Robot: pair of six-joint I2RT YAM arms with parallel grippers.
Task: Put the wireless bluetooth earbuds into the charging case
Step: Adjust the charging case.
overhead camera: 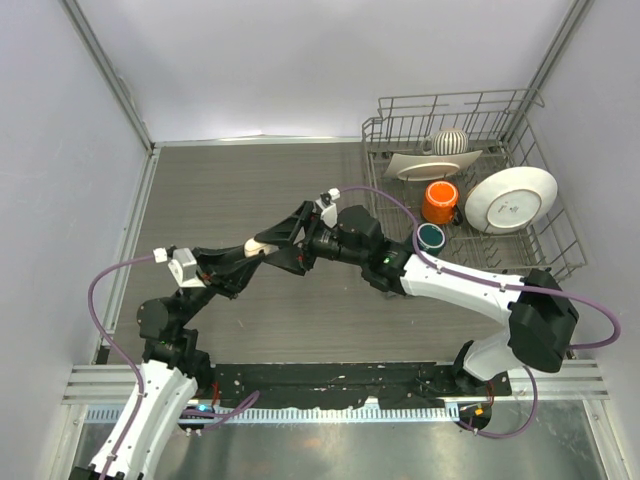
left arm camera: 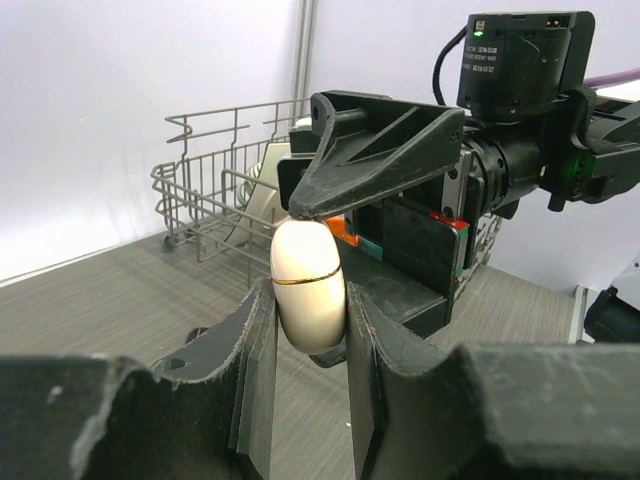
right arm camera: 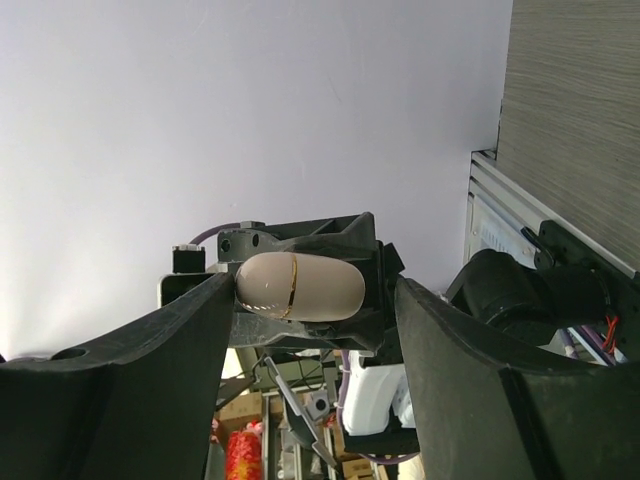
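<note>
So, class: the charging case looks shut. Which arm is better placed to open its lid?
Right. The left gripper is shut on the charging case, holding it off the table, while the right gripper, open, brackets its free end.

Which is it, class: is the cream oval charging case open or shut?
Shut: the cream oval charging case shows only a thin gold seam, both halves meeting flush.

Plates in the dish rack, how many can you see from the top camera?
2. A round white plate leans at the dish rack's right side; a rectangular white plate stands toward its back left. Others could be hidden behind these dishes.
</note>
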